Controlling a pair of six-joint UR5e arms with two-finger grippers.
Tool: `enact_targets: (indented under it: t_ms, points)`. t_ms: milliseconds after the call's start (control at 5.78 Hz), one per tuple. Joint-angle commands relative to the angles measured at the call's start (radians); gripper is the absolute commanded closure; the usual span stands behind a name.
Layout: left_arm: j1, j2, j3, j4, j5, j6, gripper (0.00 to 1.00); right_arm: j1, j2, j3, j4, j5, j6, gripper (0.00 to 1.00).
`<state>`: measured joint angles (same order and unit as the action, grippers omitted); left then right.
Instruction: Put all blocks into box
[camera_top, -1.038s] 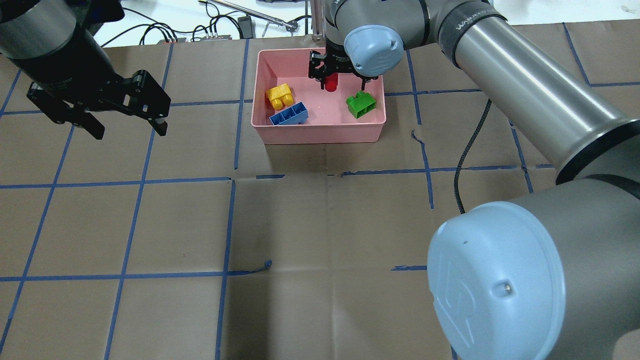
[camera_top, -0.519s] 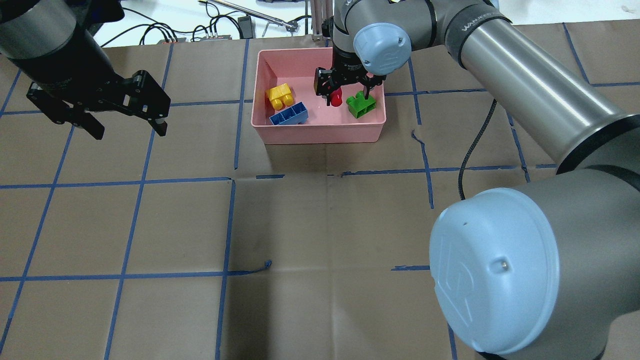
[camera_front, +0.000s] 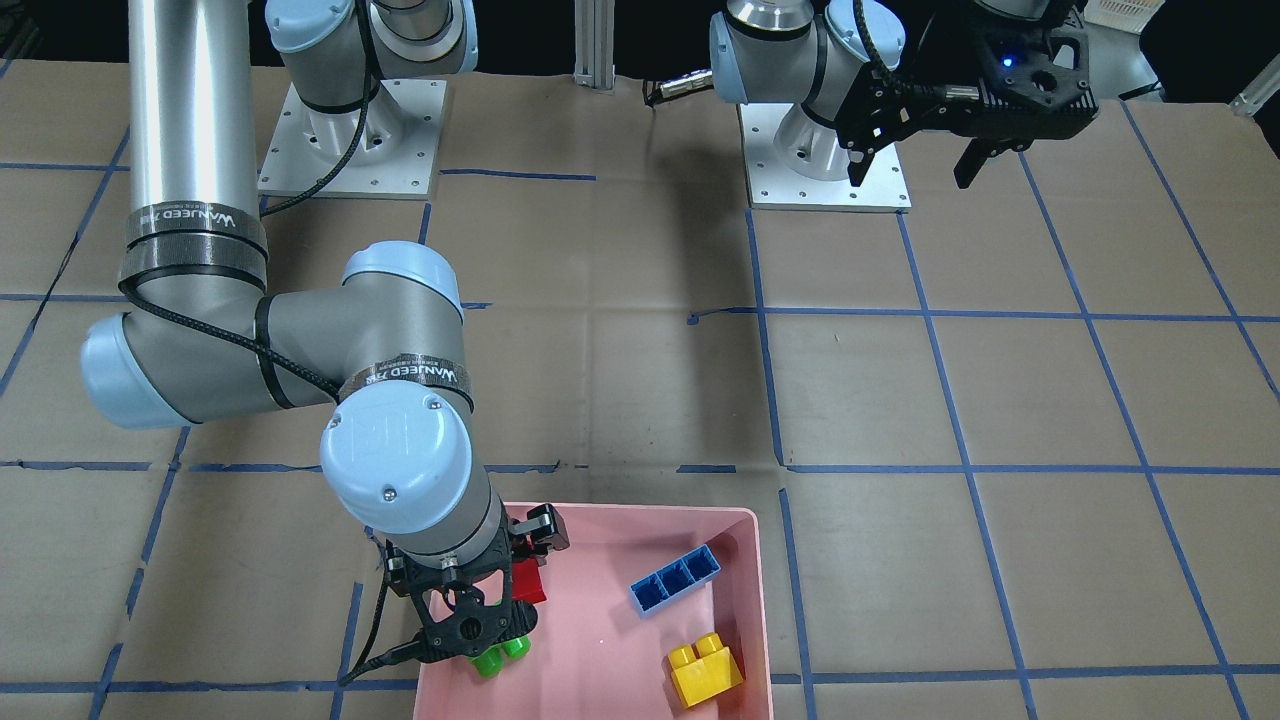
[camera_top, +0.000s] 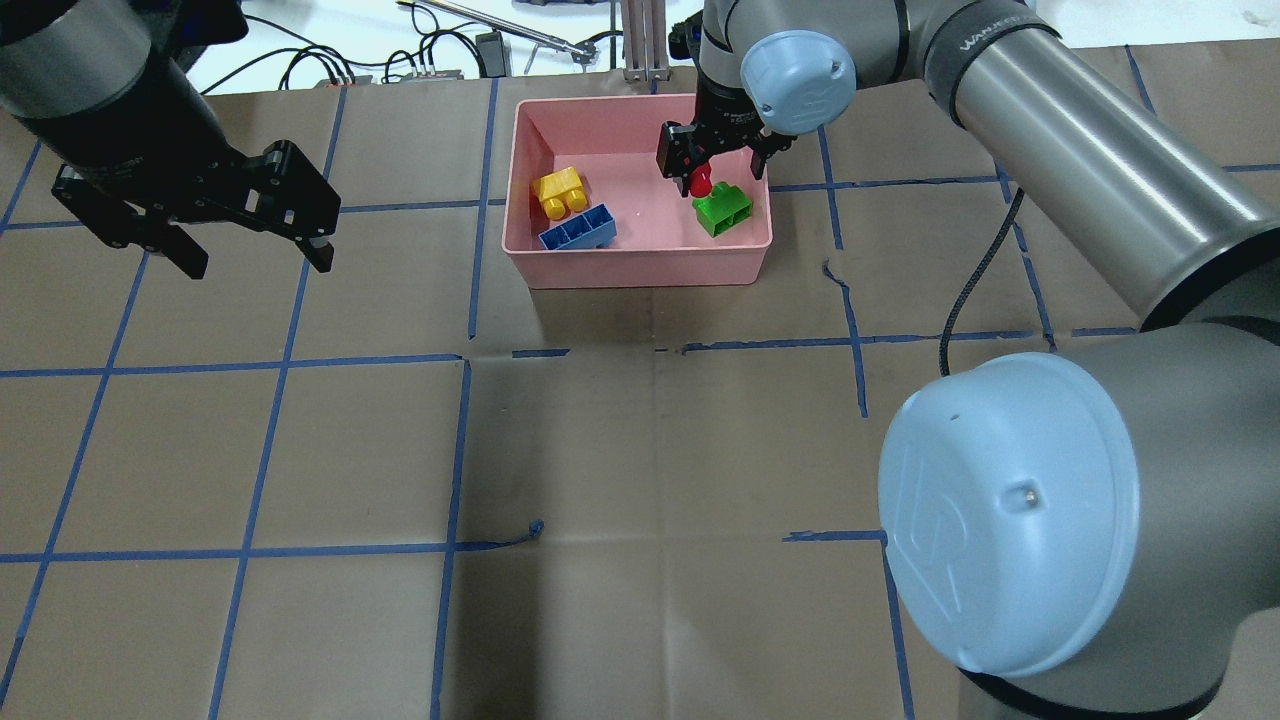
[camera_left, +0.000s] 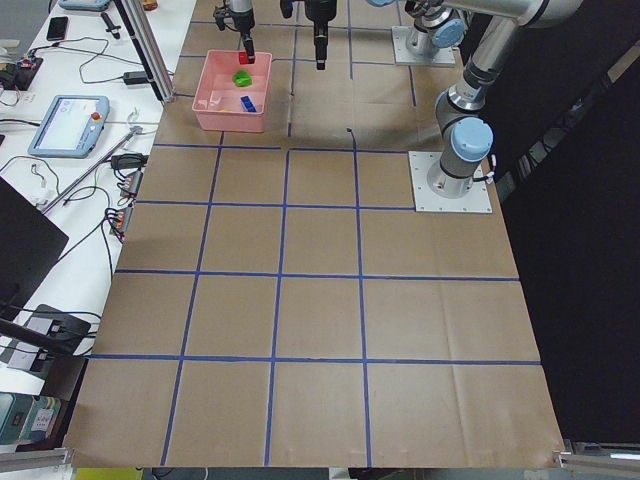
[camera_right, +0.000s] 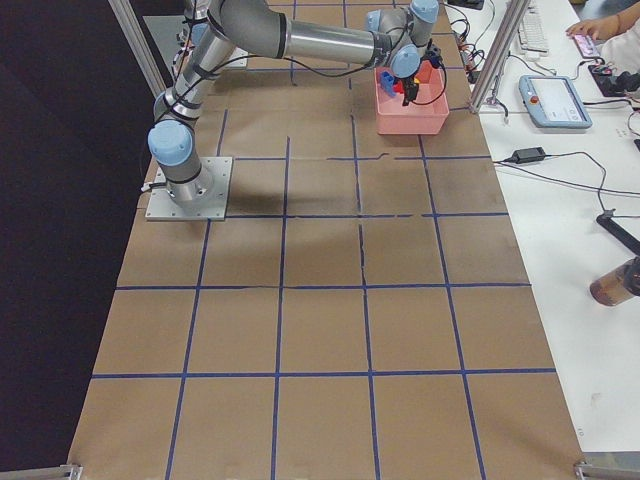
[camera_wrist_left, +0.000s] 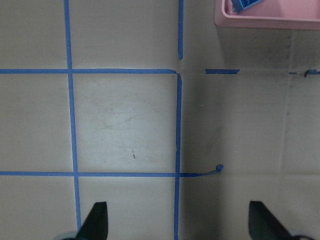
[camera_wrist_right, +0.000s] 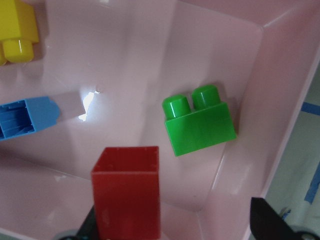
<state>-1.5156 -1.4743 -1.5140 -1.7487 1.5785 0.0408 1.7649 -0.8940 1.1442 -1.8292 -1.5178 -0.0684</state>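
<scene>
Apparently this is the last drop: the right jaws stand spread wide over the box (camera_top: 640, 265), and the red block (camera_top: 702, 183) still clings to one finger, above the box floor. Next, I think, they must come free of it, then rise straight up; the left jaws hang released.

table (camera_top: 640, 440): brown paper | blue tape grid (camera_top: 250, 551) | teach pendant (camera_right: 553, 101) | cables (camera_top: 425, 50)
</scene>
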Motion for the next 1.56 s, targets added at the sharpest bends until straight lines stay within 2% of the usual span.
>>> enact_targets:
  t_ms: [0,346,519,865,1385]
  points:
    - [0.000,0.000,0.000,0.000,0.000,-0.001,0.01,-0.004,-0.006,0.006,0.001,-0.007,0.072,0.00]
    - [0.000,0.000,0.000,0.000,0.000,-0.001,0.01,-0.011,-0.008,0.005,0.010,-0.007,0.220,0.00]
    - [0.000,0.000,0.000,0.000,0.000,0.001,0.01,-0.021,-0.046,0.003,0.027,-0.010,0.220,0.00]
    - [0.000,0.000,0.000,-0.002,0.000,-0.001,0.01,-0.080,-0.222,0.031,0.224,-0.012,0.208,0.00]
    - [0.000,0.000,0.000,0.000,0.000,0.001,0.01,-0.179,-0.599,0.386,0.263,-0.073,0.130,0.00]
